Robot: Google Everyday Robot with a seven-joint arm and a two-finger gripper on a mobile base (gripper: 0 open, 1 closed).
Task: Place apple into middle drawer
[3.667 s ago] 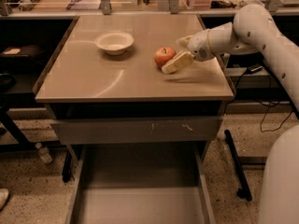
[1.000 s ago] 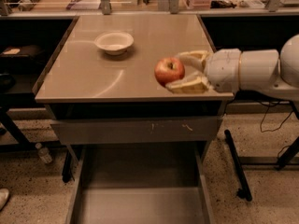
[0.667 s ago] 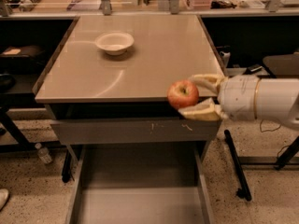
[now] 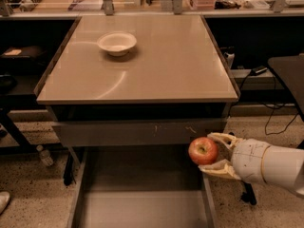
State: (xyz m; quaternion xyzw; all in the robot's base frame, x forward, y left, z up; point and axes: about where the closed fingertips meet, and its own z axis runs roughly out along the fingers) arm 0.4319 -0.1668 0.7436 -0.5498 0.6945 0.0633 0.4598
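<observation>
My gripper (image 4: pixel 212 153) is shut on the red apple (image 4: pixel 203 150), one pale finger above it and one below. It holds the apple in the air below the table's front edge, over the right side wall of the open middle drawer (image 4: pixel 142 208). The drawer is pulled out toward me; its flat grey floor is bare. My white arm comes in from the right edge.
A white bowl (image 4: pixel 117 43) sits on the tan tabletop (image 4: pixel 156 65) at the back left. A closed drawer front with pale scratch marks (image 4: pixel 142 132) lies just under the table's edge. Dark shelves and cables stand on both sides.
My gripper lifted the apple off the tabletop, carried it forward past the table's front edge, and lowered it to the open drawer's right side.
</observation>
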